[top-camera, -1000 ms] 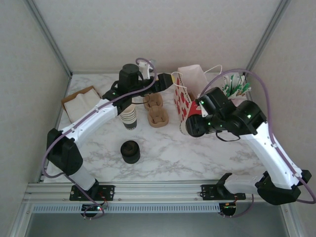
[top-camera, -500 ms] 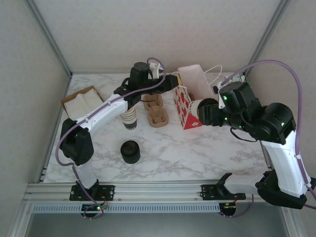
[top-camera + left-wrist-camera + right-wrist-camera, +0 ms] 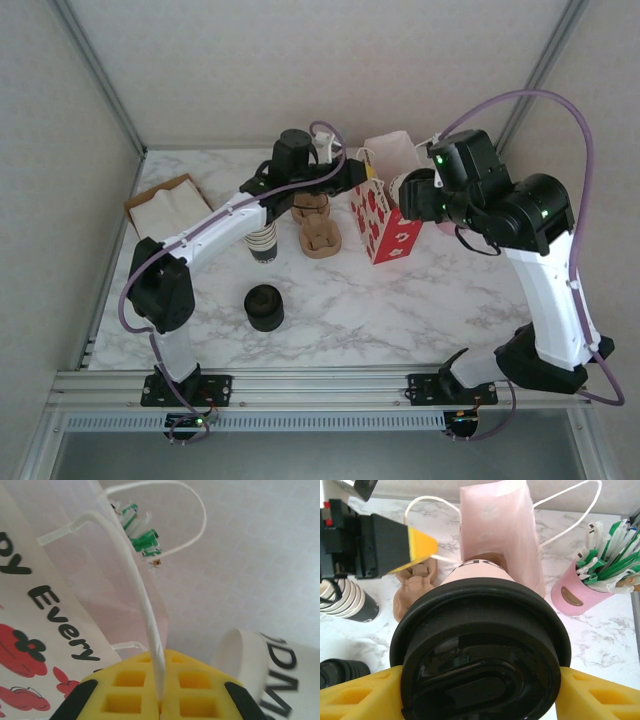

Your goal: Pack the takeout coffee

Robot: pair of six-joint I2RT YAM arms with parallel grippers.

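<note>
Right wrist — takeout coffee (image 3: 480,650) fronting bag (image 3: 495,530); pink cup (image 3: 577,595) seemingly beside.

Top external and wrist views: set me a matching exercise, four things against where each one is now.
Things:
1. takeout coffee
2. bag handle
3. black lid stack
4. pink cup

Places:
A. pinched in the shut left tool
B. alone on the marble table, nearest the arm bases
C. gripped by the right tool
D. beside the bag, holding green-and-white sticks

Pairs: 1-C, 2-A, 3-B, 4-D
</note>
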